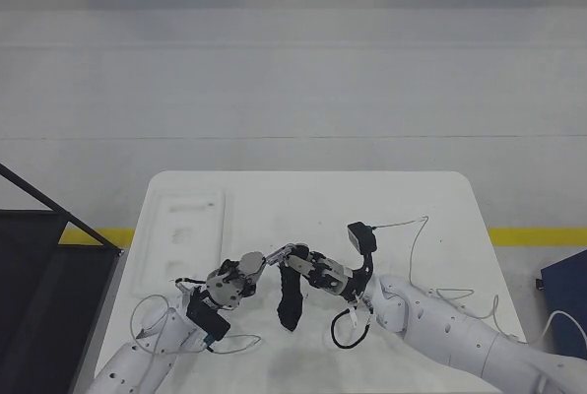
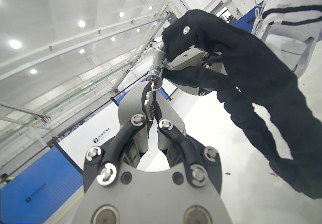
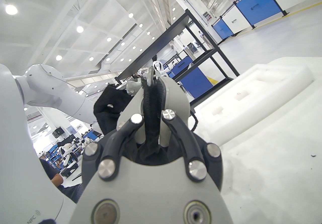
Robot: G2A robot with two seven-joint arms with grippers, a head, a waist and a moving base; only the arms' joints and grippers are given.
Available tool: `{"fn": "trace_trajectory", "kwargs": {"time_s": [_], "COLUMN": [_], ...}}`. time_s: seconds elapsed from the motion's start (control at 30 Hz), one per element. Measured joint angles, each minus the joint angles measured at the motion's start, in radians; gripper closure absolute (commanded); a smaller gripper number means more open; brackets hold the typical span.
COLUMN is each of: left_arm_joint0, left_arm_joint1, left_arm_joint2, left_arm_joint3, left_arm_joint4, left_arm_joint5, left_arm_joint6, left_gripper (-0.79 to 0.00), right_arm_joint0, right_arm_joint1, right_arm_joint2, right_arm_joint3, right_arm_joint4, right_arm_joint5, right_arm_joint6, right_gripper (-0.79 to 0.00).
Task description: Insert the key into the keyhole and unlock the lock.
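In the left wrist view my left gripper (image 2: 151,95) is shut on a small toothed key (image 2: 150,106). The key's tip sits at the keyhole of a silver lock (image 2: 156,71). My right gripper (image 2: 166,65), with the lock's black cloth sleeve hanging from it, is shut on the lock's body. In the top view the left gripper (image 1: 258,262) and the right gripper (image 1: 290,256) meet tip to tip above the table's front middle, and the cloth (image 1: 292,300) hangs down. In the right wrist view the right gripper (image 3: 151,81) stands closed with a metal part at its tips.
A white foam tray (image 1: 185,231) with shallow recesses lies at the left of the white table (image 1: 422,197); it also appears in the right wrist view (image 3: 251,89). A thin white cable (image 1: 417,229) trails across the right side. A dark rack (image 1: 28,286) stands beside the left edge.
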Motion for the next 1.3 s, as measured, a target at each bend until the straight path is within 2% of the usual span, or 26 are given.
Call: {"fn": "trace_trajectory", "kwargs": {"time_s": [0.1,0.27,0.4,0.57,0.83,1.23,1.27,1.3], "left_arm_joint0": [-0.008,-0.023,-0.042,-0.062,-0.087,-0.100,-0.100,-0.099], "left_arm_joint1": [-0.005,-0.012,-0.020,-0.027,-0.039,-0.052,-0.053,-0.054], "left_arm_joint2": [0.003,0.002,0.000,0.000,0.008,0.004,0.004,0.005], "left_arm_joint3": [0.016,0.033,0.048,0.071,0.126,0.157,0.158,0.160], "left_arm_joint4": [0.052,0.105,0.127,0.150,0.159,0.144,0.137,0.126], "left_arm_joint5": [0.097,0.193,0.296,0.374,0.396,0.407,0.402,0.390], "left_arm_joint6": [0.012,0.026,0.079,0.143,0.134,0.134,0.134,0.135], "left_gripper": [0.000,0.000,0.000,0.000,0.000,0.000,-0.037,-0.357], "right_arm_joint0": [0.000,0.000,0.000,0.000,0.000,0.000,0.000,0.000], "right_arm_joint1": [0.000,0.000,0.000,0.000,0.000,0.000,0.000,0.000], "right_arm_joint2": [0.000,0.000,0.000,0.000,0.000,0.000,0.000,0.000], "right_arm_joint3": [0.000,0.000,0.000,0.000,0.000,0.000,0.000,0.000], "right_arm_joint4": [0.000,0.000,0.000,0.000,0.000,0.000,0.000,0.000], "right_arm_joint5": [0.000,0.000,0.000,0.000,0.000,0.000,0.000,0.000], "right_arm_joint6": [0.000,0.000,0.000,0.000,0.000,0.000,0.000,0.000], "right_gripper": [0.000,0.000,0.000,0.000,0.000,0.000,0.000,0.000]}}
